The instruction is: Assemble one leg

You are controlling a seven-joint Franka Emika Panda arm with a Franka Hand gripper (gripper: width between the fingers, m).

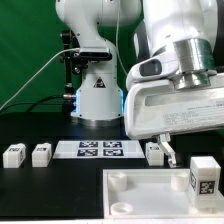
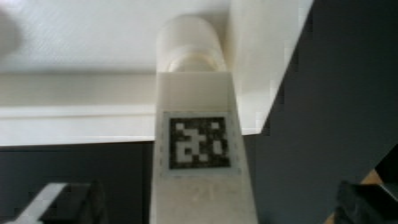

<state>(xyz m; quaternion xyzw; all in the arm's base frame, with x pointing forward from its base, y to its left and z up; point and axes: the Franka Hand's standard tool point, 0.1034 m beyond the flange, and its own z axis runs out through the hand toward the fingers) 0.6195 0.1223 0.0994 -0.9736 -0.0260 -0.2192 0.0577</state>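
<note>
A white leg (image 1: 204, 177) with a black-and-white tag stands upright at the right end of the large white tray-like piece (image 1: 132, 180). My gripper (image 1: 196, 158) hangs over it, one light grey finger (image 1: 170, 155) showing to its left. In the wrist view the leg (image 2: 198, 140) runs between my two fingers (image 2: 63, 204), its rounded end on the tray-like piece (image 2: 89, 100). A dark gap shows between the leg and each finger, so the gripper (image 2: 214, 206) is open. Three more legs lie on the table, two at the exterior view's left (image 1: 13, 154) (image 1: 41, 153) and one (image 1: 154, 152) behind the tray-like piece.
The marker board (image 1: 97, 149) lies flat on the black table between the loose legs. The arm's white base (image 1: 97, 95) stands behind it, with a green backdrop beyond. The arm's large white hand fills the exterior view's upper right.
</note>
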